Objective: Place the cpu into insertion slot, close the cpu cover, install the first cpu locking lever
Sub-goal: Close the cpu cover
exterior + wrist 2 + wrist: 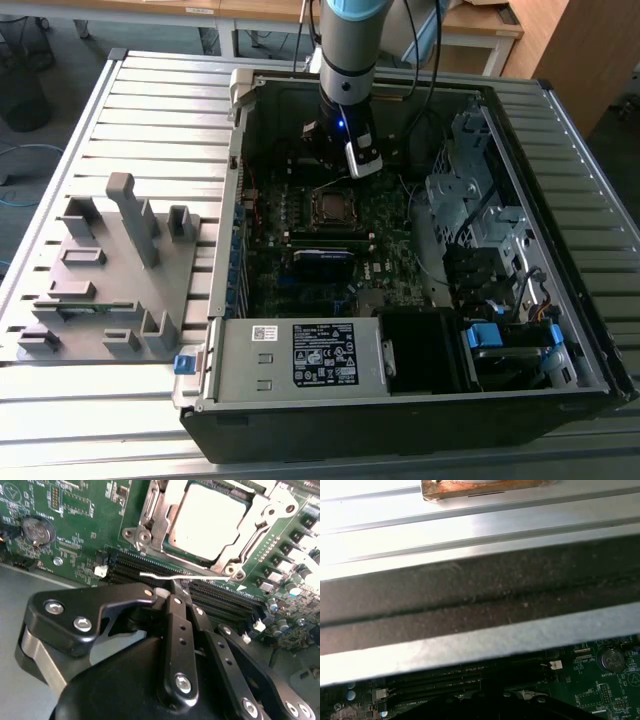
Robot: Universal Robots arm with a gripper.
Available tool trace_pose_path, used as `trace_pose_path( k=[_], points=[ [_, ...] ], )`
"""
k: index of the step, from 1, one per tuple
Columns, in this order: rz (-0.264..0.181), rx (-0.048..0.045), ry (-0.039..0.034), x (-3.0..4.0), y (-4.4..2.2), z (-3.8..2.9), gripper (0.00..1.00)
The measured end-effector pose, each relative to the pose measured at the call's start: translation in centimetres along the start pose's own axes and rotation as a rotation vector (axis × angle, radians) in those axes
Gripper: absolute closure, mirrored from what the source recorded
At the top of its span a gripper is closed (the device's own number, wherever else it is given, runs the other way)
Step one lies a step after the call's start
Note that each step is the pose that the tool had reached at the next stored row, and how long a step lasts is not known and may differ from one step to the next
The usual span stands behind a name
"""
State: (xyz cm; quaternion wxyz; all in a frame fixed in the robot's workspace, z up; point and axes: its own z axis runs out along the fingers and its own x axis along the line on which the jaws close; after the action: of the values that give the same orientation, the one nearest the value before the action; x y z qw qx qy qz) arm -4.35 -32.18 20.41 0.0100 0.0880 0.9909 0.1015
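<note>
Black memory slots (230,600) run beside the cpu (207,522) under its cpu cover (150,510), where the gripper (182,586), jaws pinched together, touches the thin locking lever (155,575).

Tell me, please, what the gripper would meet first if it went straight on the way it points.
Probably the lever, the thin silvery wire lying across just ahead of the gripper; whether they already touch is unclear. Past it come the memory slots.
</note>
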Motion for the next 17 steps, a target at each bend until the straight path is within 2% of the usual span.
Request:
trace_pose_path(
  k=[5, 12, 17],
  points=[
    [0.000, 0.0006, 0.0001, 0.01, 0.01, -0.09, 0.90],
    [0.000, 0.0000, -0.0002, 0.00, 0.21, -1.02, 0.90],
    [0.000, -0.0011, -0.0001, 0.00, 0.26, -1.23, 0.90]
  ],
)
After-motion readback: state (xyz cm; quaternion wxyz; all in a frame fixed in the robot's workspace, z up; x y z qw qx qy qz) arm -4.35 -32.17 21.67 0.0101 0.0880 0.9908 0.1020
